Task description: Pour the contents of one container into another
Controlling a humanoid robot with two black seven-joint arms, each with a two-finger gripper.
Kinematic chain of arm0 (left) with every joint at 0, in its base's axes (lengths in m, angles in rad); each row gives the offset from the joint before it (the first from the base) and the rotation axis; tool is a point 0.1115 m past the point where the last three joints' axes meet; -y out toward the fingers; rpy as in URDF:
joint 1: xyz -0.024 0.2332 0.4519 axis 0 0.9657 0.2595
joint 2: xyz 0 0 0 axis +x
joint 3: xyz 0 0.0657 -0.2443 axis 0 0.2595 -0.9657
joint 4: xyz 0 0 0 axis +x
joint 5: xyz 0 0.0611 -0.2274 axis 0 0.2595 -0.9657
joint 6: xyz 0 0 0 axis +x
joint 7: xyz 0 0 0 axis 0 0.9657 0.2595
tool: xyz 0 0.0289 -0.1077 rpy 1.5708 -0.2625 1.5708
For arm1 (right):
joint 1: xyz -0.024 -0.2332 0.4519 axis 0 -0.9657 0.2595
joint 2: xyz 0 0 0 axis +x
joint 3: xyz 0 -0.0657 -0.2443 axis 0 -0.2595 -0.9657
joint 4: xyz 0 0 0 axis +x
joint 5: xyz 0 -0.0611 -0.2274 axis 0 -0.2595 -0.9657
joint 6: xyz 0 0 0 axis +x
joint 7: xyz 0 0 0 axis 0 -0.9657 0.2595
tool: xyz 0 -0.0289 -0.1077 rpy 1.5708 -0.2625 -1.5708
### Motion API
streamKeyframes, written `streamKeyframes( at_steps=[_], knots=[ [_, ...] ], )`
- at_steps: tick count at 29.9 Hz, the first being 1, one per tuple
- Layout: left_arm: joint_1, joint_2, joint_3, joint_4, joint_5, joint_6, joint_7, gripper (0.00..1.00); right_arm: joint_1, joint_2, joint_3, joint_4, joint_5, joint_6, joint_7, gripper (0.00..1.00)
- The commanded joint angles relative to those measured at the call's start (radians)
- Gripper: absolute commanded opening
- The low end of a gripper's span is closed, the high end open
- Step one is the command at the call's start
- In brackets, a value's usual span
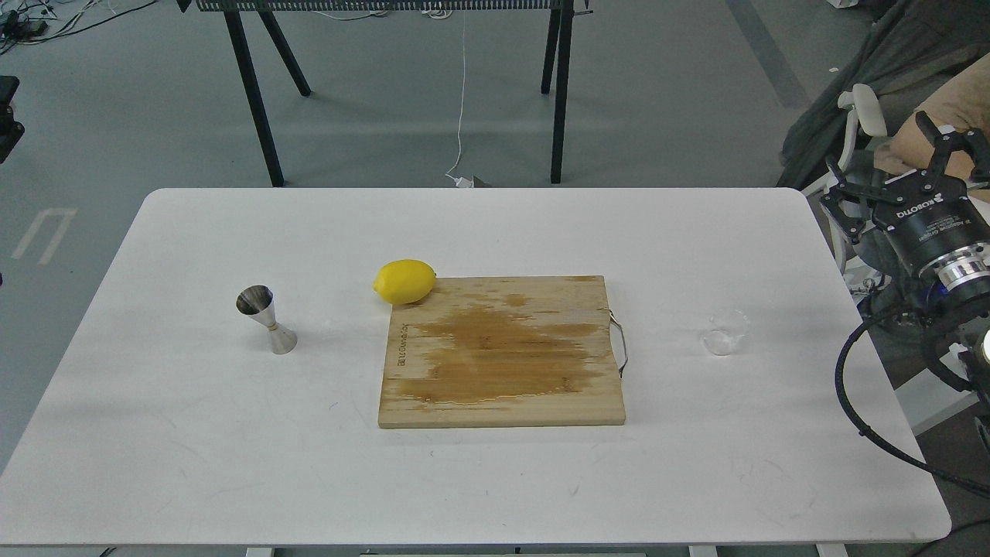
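Observation:
The small clear cup point(725, 333) stands upright on the white table point(495, 480), right of the cutting board. The shiny steel jigger point(265, 319) stands upright at the table's left side, far from the cup. My right gripper point(878, 158) hovers off the table's right edge, up and right of the cup, open with nothing between its fingers. Of my left gripper only a dark sliver point(6, 116) shows at the far left edge, well away from the jigger; its fingers cannot be made out.
A wooden cutting board point(503, 352) with a wet brown stain and a metal handle lies mid-table. A lemon point(404, 281) rests against its far left corner. A person in a chair point(940, 85) sits beyond the right gripper. Black stand legs point(251, 93) rise behind the table.

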Motion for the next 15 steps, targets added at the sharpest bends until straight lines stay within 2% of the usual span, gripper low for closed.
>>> streamKeyframes(
  at_steps=[1, 5, 9, 12, 15],
  knots=[
    [-0.027, 0.047, -0.001, -0.187, 0.224, 0.000, 0.000, 1.00, 0.000, 0.003, 0.003, 0.000, 0.000, 0.000, 0.000, 0.99],
    [-0.027, 0.073, 0.002, -0.446, 0.700, 0.000, 0.000, 1.00, 0.000, 0.003, 0.010, 0.000, 0.000, 0.000, 0.000, 0.99],
    [-0.006, 0.068, 0.009, -0.542, 1.209, 0.000, 0.000, 0.99, 0.000, 0.002, 0.024, 0.000, 0.000, 0.000, 0.000, 0.99],
    [0.077, 0.085, 0.049, -0.560, 1.302, 0.003, 0.000, 0.99, -0.005, 0.002, 0.024, -0.002, 0.000, 0.000, 0.000, 0.99],
    [0.136, 0.163, 0.086, -0.626, 1.302, 0.127, 0.000, 0.99, -0.008, 0.002, 0.024, -0.002, 0.000, 0.000, 0.000, 0.99]
  ],
)
